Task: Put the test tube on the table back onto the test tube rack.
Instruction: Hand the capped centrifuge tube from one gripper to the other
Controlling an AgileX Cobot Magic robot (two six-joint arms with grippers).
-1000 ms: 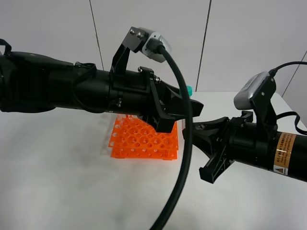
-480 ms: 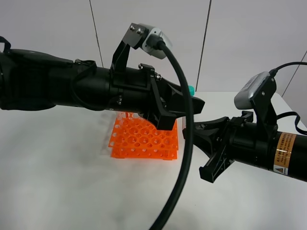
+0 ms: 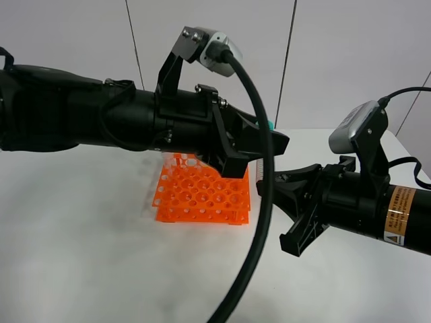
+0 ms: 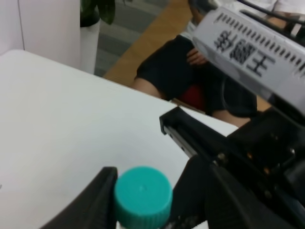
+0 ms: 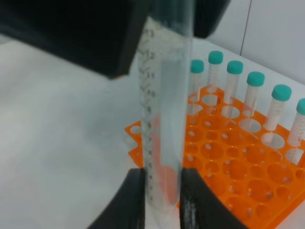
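Currently off the table (image 3: 81, 256): test tube (image 5: 164, 109) up in the air, upright, cap end up, near the centre of the high view, just right of the test tube rack (image 3: 202, 195). Clamped once. Loosely flanked just under the teal cap (image 4: 143, 196) by the left gripper (image 4: 145, 188), reaching across from the left of the frame. Pinched lower on the clear body by the right gripper (image 5: 163, 183), fingers snug on both sides, coming in from the right edge.

Reads as a handover or regrasp, judging by two grippers at once. High left position probably chosen to leave the lower body and pointed tip free for dropping into a hole. Low grip probably there to keep things vertical meanwhile. Lower end hidden behind the black cable (image 3: 259, 222) in the high view, so tip height over the table unclear.

Rack flat at frame centre, many holes free, row of teal-capped tubes (image 5: 256, 90) along one edge. Not yet over any hole, as far as can be told.

Next, likely: close the left, let go with the right, carry toward the rack with the left, line tip over a free hole, lower straight. Risk: sideways pull with both clamped, bending or slipping the tube.
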